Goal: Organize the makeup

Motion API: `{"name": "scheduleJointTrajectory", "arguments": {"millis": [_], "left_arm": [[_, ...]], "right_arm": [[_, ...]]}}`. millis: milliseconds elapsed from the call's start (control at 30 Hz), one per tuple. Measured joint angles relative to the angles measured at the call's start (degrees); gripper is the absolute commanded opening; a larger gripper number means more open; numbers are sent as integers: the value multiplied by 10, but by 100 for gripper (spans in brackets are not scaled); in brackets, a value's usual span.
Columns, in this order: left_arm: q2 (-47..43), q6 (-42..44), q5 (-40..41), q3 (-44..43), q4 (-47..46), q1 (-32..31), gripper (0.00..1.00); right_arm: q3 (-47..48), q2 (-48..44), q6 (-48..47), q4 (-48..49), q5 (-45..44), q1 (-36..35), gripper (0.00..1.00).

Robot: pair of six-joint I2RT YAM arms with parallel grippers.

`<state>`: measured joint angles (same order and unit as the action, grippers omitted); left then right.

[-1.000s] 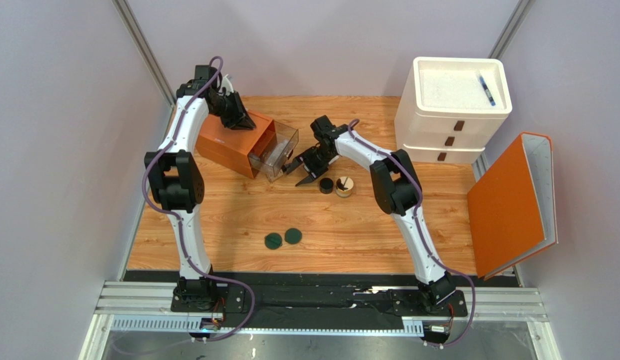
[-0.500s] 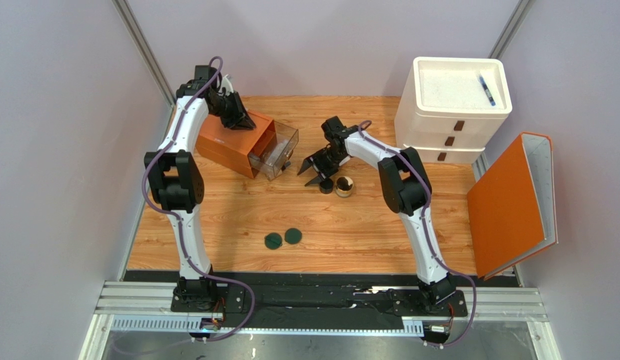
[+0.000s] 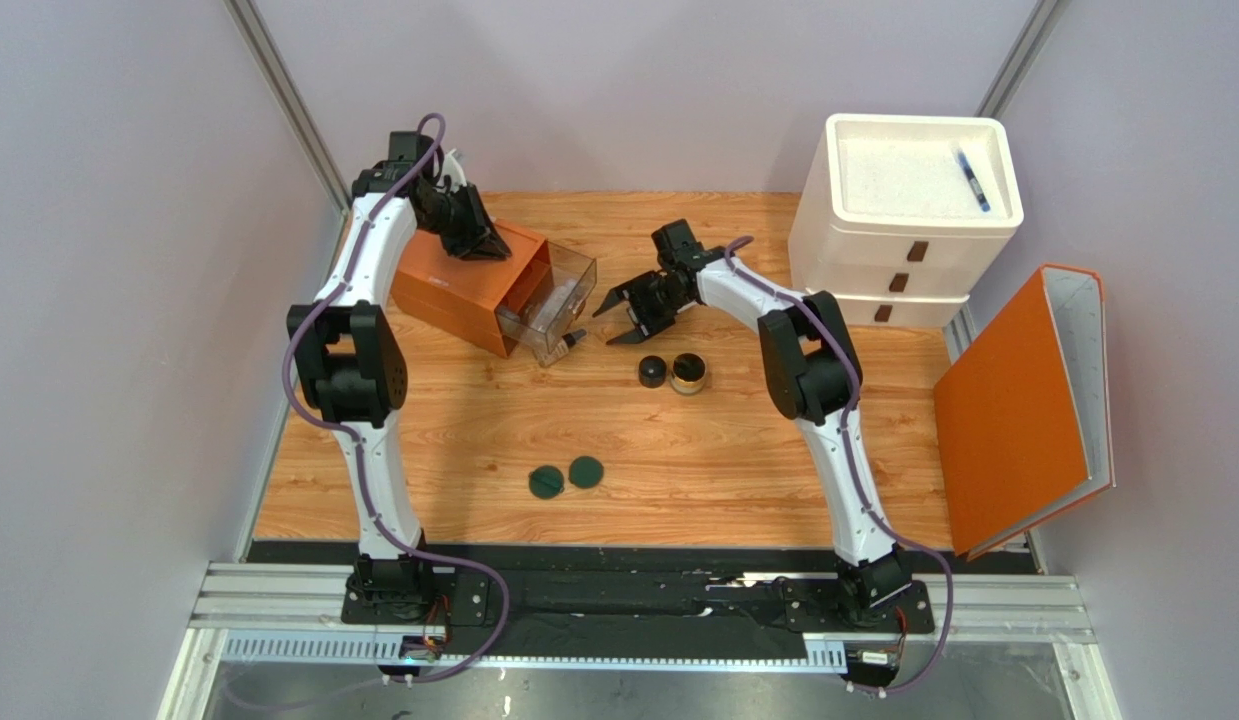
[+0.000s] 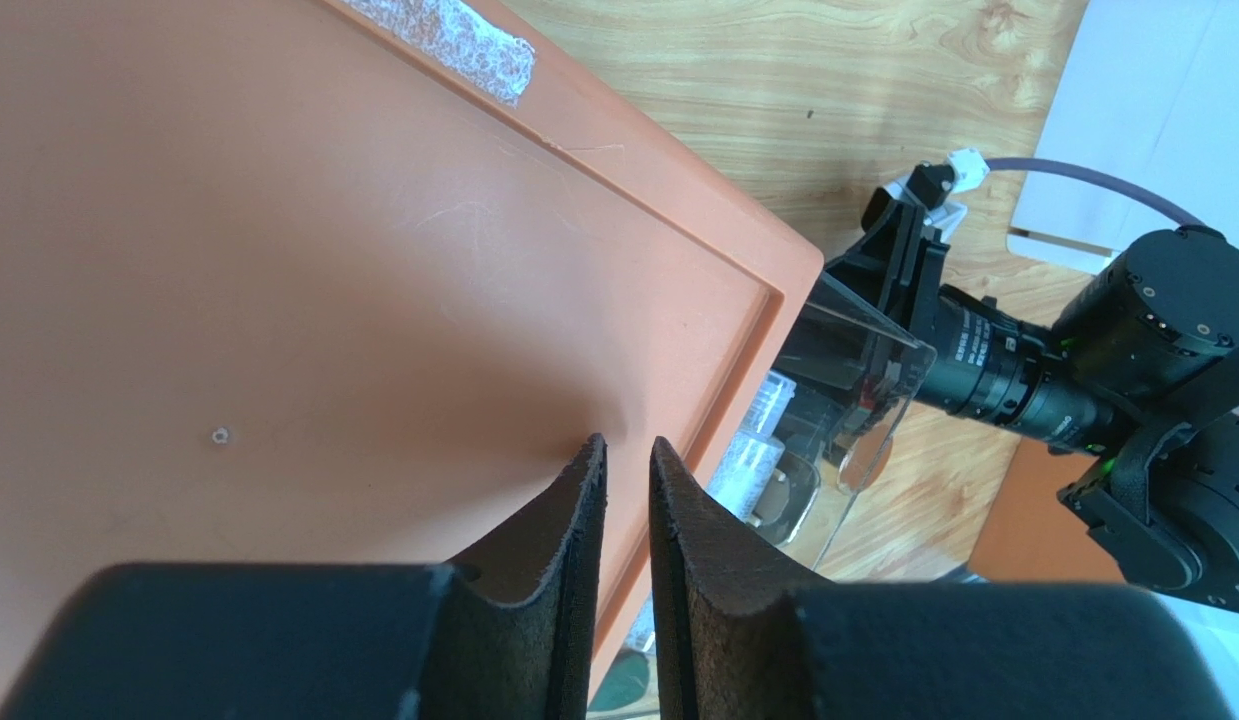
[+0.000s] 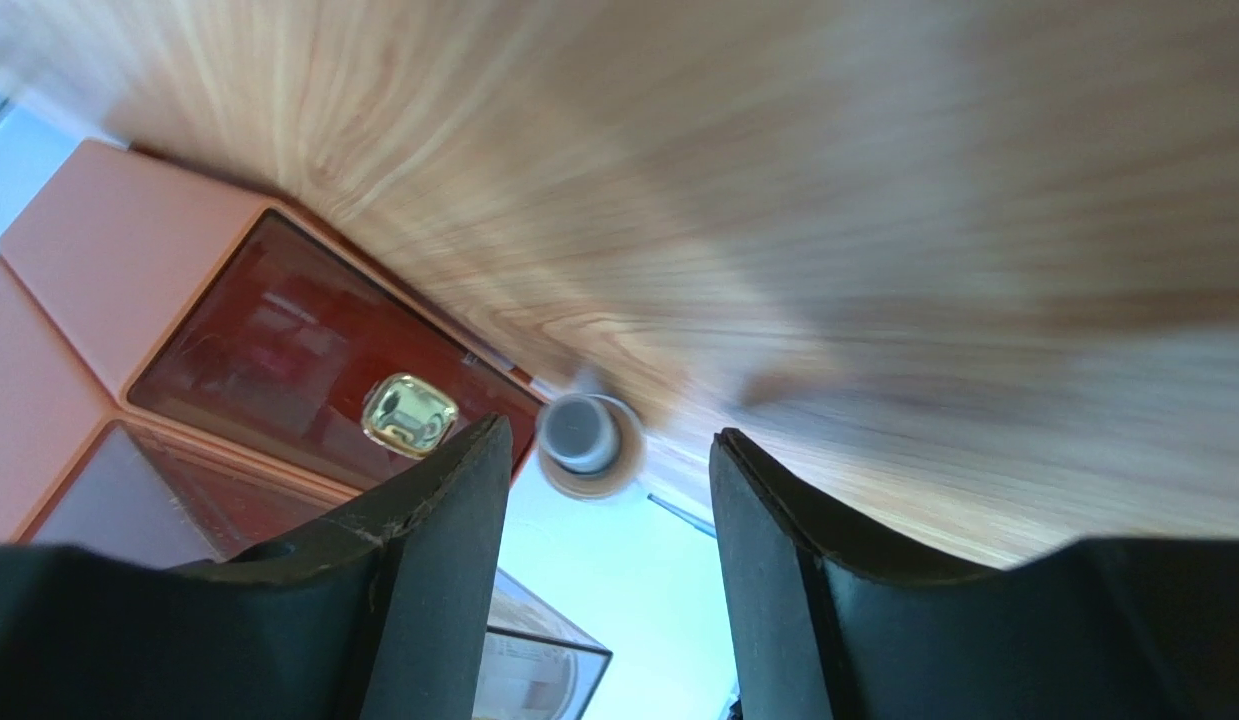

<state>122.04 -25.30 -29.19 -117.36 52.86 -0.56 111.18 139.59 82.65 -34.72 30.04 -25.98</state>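
Two dark-green discs [image 3: 565, 477] lie mid-table, thin and probably slippery, best pinched across their edges. Farther off, black cap [image 3: 652, 371] touches tan jar [image 3: 687, 372]. Right gripper [image 3: 628, 305] hovers spread, empty; left gripper [image 3: 487, 240] presses nearly closed on orange drawer box [image 3: 448, 288].

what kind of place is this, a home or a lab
Most likely a robot test cell, not a home: two arms bolted to a rail, plain grey panels walling in a small wood table, and staged props such as white drawers.

orange drawer box [image 3: 457, 290]; dark-green discs [image 3: 565, 477]; black cap [image 3: 652, 371].
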Motion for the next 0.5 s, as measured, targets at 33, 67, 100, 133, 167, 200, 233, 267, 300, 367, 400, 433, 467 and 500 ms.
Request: {"name": "scheduleJointTrajectory", "arguments": {"millis": [33,67,100,133,167,200,233,267,300,367,400,433,467,500], "left_arm": [[-1,0,1,0,0,0,23],[-2,0,2,1,0,0,23],[-2,0,3,2,0,0,23],[-3,0,4,3,0,0,23],[-4,0,6,3,1,0,23],[-4,0,6,4,1,0,23],[-5,0,8,5,1,0,23],[-5,0,8,5,1,0,23],[-5,0,8,5,0,0,23],[-8,0,9,9,0,0,23],[-9,0,9,11,0,0,24],[-10,0,10,12,0,0,24],[-12,0,10,14,0,0,23],[-13,0,10,16,0,0,23]], "right_arm": [[4,3,1,4,2,-2,56],[8,6,2,5,2,-4,56],[12,9,2,9,2,-7,56],[14,11,3,13,2,-9,56],[16,12,3,16,3,-12,56],[17,14,3,17,3,-14,56],[20,16,3,20,4,-18,56],[22,18,3,21,4,-20,55],[24,19,3,23,5,-22,55],[25,20,2,23,7,-26,55],[26,20,1,22,8,-28,55],[26,20,-1,21,9,-29,55],[26,20,-5,18,10,-31,55],[26,20,-9,15,11,-32,54]]}}
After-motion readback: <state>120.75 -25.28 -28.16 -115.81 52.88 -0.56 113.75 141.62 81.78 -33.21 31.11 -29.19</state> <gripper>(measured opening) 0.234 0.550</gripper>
